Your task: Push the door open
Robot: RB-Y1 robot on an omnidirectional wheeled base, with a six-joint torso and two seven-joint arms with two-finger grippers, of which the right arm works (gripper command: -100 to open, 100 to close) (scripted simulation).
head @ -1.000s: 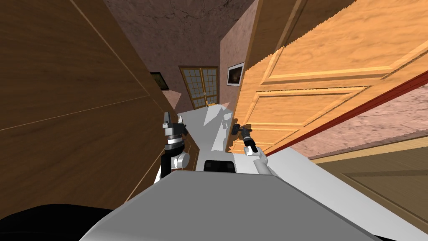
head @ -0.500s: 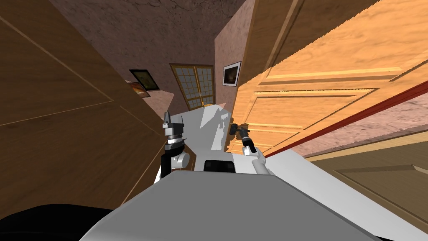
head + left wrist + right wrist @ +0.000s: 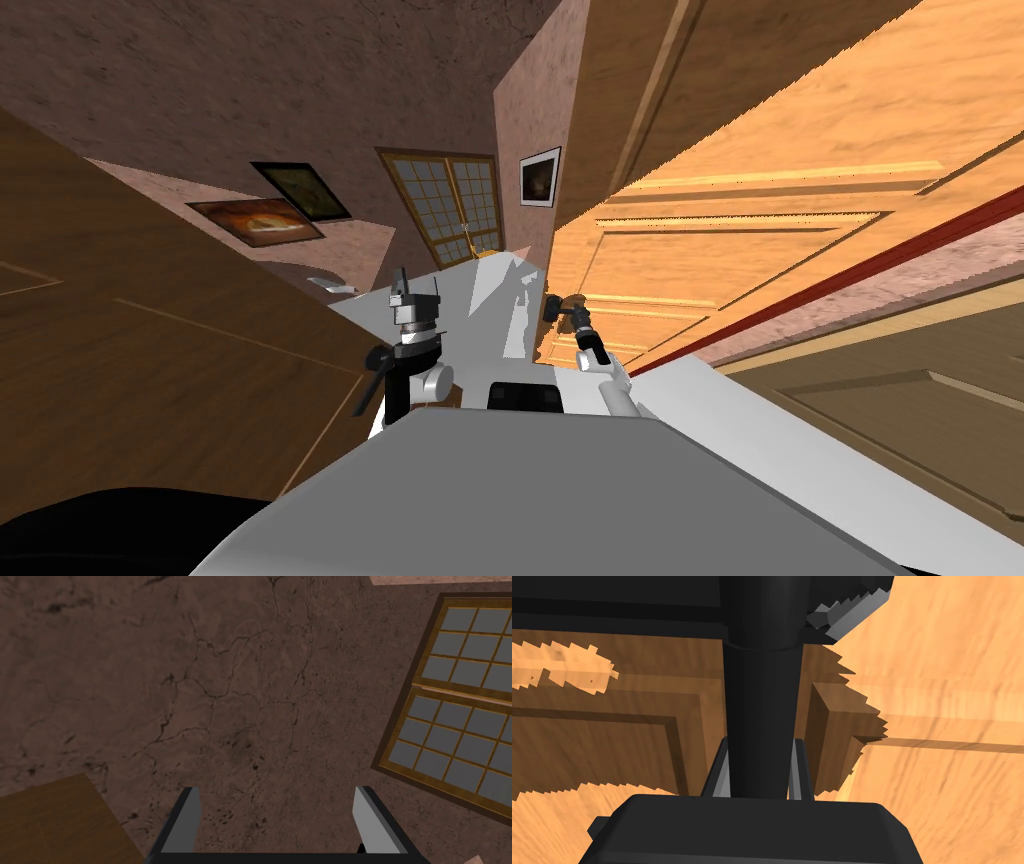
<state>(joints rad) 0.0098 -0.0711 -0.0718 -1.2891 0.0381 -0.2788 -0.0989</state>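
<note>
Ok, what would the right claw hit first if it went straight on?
The right claw is shut on the black handle; straight on, it would probably meet the orange door, seemingly close behind.

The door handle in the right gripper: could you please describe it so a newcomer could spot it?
Find the light orange panelled door on my right. At its edge the right gripper is shut on the handle, a smooth black bar, dark against the pale wood.

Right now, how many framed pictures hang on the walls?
3. An orange picture and a darker picture hang left of the window; a third picture right of it. More may be hidden.
</note>
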